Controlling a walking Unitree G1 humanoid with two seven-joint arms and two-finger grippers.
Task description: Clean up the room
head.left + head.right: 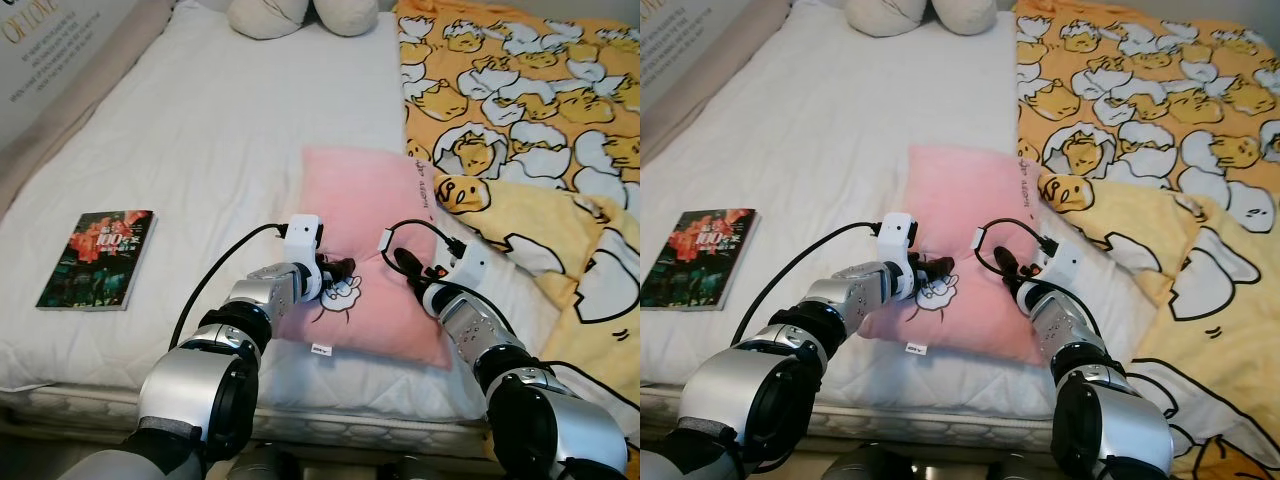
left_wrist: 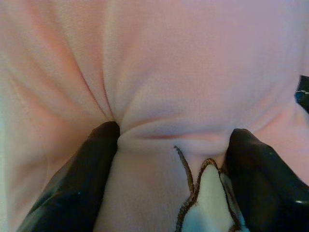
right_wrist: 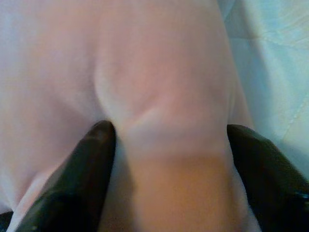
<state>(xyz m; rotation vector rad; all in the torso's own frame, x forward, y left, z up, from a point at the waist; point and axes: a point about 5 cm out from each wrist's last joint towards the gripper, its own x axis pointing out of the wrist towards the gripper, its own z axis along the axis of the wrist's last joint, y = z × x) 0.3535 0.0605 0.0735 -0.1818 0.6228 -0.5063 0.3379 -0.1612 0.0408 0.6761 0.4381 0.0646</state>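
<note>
The left gripper (image 2: 171, 145) is seen with its jaws spread wide and pressed into the pink pillow (image 1: 375, 200), a ridge of the soft fabric being bunched between the two black fingers (image 2: 79, 188). The right gripper (image 3: 169, 140) is likewise held with jaws wide apart, a fold of the same pillow being gathered between them. Whether the fabric is truly pinched or merely pushed into cannot be told. The pillow is laid flat on the white bed sheet (image 1: 200, 140), near the front edge of the bed, with the left gripper set at its near left part by a small embroidered cartoon figure (image 1: 343, 294) and the right gripper at its near right side. A yellow duvet printed with egg characters (image 1: 520, 90) is spread beside the pillow, touching its right edge. A book (image 1: 98, 258) is seen lying well apart, to the left. Two pale cushions (image 1: 300, 15) are cut off at the head of the bed.
</note>
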